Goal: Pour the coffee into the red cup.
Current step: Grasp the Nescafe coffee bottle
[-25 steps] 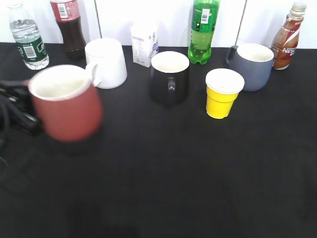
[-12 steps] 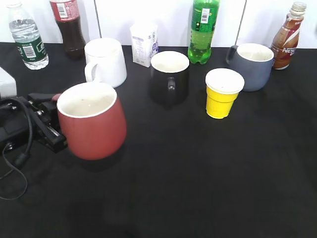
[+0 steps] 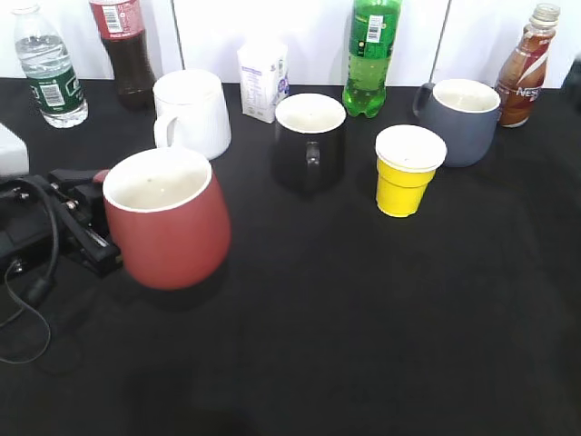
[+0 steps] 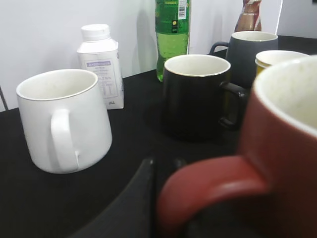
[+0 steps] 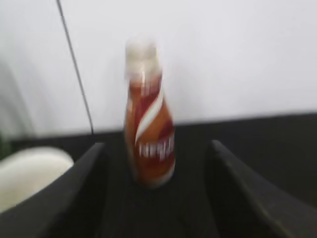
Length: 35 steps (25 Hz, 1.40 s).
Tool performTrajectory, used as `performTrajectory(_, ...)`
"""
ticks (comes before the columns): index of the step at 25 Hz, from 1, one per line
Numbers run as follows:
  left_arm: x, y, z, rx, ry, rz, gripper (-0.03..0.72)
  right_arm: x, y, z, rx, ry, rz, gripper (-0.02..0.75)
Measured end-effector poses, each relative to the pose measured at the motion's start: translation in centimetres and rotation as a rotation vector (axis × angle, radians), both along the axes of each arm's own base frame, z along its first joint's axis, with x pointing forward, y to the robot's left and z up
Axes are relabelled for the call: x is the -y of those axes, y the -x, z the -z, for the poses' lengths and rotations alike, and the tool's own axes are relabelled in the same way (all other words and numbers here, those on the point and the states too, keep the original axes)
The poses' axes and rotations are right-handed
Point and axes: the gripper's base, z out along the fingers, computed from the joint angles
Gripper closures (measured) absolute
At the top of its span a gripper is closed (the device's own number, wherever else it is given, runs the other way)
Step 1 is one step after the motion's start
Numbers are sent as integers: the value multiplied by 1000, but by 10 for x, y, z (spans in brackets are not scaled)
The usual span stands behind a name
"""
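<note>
The red cup (image 3: 168, 222), brick red with a white inside, is held up over the left of the black table, leaning slightly. My left gripper (image 3: 91, 232) is shut on its handle from the left. In the left wrist view the handle (image 4: 213, 183) fills the foreground beside one dark finger (image 4: 136, 198), and the cup body (image 4: 292, 148) is at the right. The coffee bottle (image 3: 526, 65) stands upright at the back right. In the right wrist view it (image 5: 148, 134) is blurred and straight ahead. My right gripper (image 5: 156, 198) is open and empty, short of the bottle.
Along the back stand a water bottle (image 3: 50, 68), a cola bottle (image 3: 127, 50), a white mug (image 3: 192, 113), a small carton (image 3: 263, 80), a black mug (image 3: 310, 141), a green bottle (image 3: 370, 56), a yellow paper cup (image 3: 408, 171) and a grey-blue mug (image 3: 463, 120).
My left gripper carried the red cup from the far left towards the right and nearer the front. In the last half second it has barely moved.
</note>
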Motion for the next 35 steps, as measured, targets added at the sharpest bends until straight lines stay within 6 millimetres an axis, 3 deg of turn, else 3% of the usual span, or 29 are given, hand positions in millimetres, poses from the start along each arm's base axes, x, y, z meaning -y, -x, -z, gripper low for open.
performTrajectory(2, 0, 0, 0, 0, 0, 0, 624, -1, 0, -1, 9, -23, -8, 266)
performTrajectory(6, 0, 0, 0, 1, 1, 0, 624, 13, -7, 18, -193, -4, -58, 272)
performTrajectory(10, 0, 0, 0, 1, 1, 0, 624, 43, -37, 29, -234, -34, -198, 273)
performTrajectory(17, 0, 0, 0, 1, 1, -1, 624, 50, -96, 57, -182, 1, -320, 267)
performTrajectory(20, 0, 0, 0, 1, 1, -1, 624, 50, -112, 75, -176, 8, -349, 121)
performTrajectory(22, 0, 0, 0, 1, 1, -1, 624, 42, -119, 80, -171, 12, -373, 85)
performTrajectory(24, 0, 0, 0, 1, 2, -1, 624, 32, -129, 86, -169, 20, -397, 83)
performTrajectory(31, 0, 0, 0, 2, 2, -1, 624, 35, -156, 99, -142, 27, -389, 87)
performTrajectory(35, 0, 0, 0, 2, 2, -1, 624, 25, -173, 109, -146, 40, -400, 87)
